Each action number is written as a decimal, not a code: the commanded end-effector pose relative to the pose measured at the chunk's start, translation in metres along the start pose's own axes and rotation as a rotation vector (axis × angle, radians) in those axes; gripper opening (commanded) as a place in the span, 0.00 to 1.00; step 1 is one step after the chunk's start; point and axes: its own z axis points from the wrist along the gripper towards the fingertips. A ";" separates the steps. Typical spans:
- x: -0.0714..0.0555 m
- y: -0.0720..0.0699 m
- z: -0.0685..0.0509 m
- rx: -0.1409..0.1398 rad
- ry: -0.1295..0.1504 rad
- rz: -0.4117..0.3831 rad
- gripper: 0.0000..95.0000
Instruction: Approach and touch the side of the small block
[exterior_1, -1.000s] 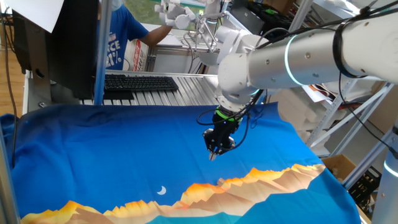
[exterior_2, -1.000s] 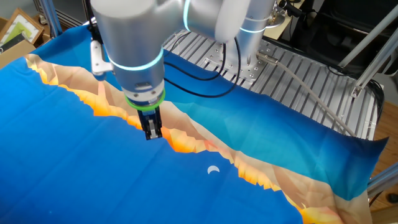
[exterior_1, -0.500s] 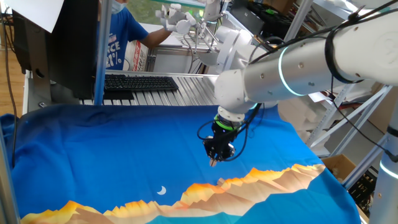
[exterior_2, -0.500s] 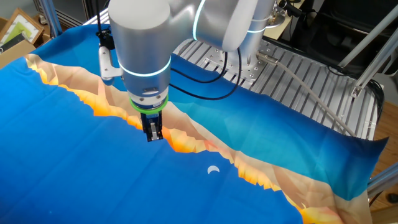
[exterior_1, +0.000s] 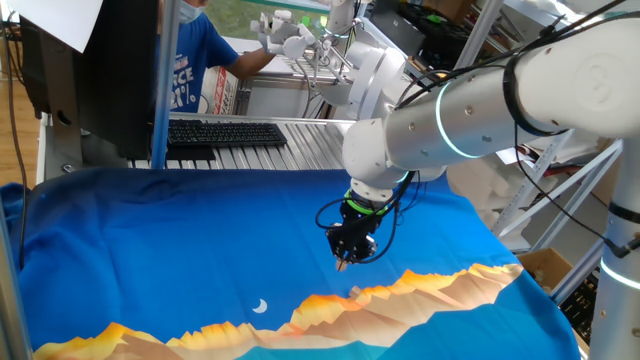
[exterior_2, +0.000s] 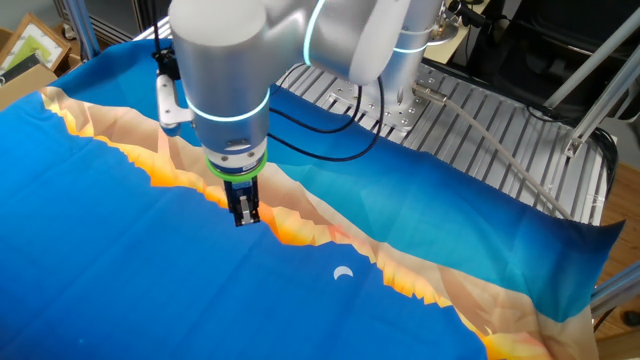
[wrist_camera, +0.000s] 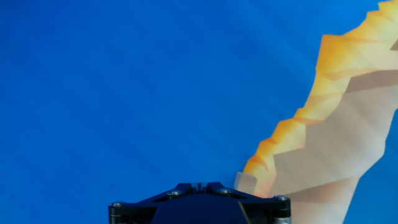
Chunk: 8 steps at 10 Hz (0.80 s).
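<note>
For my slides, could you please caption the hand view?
Gripper housing above the blue cloth, small pale block at the orange mountain print's edge.

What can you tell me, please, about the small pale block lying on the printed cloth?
The small pale block looks like a tiny greyish-beige cube with flat faces and plain edges; its material cannot be told. It rests on the blue printed cloth, right where the blue meets the jagged orange mountain print, so it blends with the pale colours. In the hand view it sits low in the frame, just above the tool's dark housing. In one fixed view the tool hangs slightly above and beside it, seemingly not touching.
</note>
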 end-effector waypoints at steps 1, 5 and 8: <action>0.000 -0.001 0.002 -0.003 0.004 0.000 0.00; 0.000 -0.008 0.013 -0.009 0.008 0.002 0.00; 0.002 -0.011 0.017 -0.017 0.011 0.018 0.00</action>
